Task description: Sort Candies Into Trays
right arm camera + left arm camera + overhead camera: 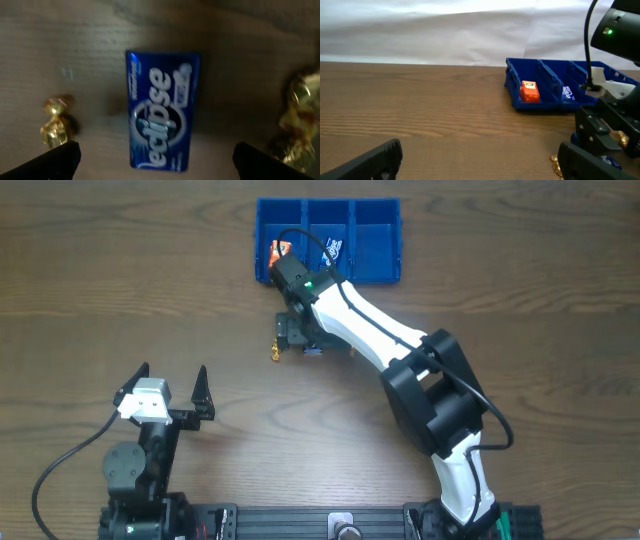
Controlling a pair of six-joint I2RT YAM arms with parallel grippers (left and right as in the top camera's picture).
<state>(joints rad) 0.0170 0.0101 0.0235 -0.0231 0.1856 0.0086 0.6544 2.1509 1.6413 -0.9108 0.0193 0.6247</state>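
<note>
The right gripper point(156, 160) hangs, fingers spread, over a flat blue rectangular gum pack point(161, 107) between two gold-foil-wrapped candies point(56, 122). The left gripper point(172, 386), well apart, is spread too.

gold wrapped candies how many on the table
2: one gold candy beside the blue pack, the other on the pack's opposite side, both on the table. The right arm may hide more.

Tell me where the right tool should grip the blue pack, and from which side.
Grip the blue pack across its two long edges, straight down from above. It lies flat, its narrow width sits inside the open right tool, and both gold candies sit apart from it.
</note>
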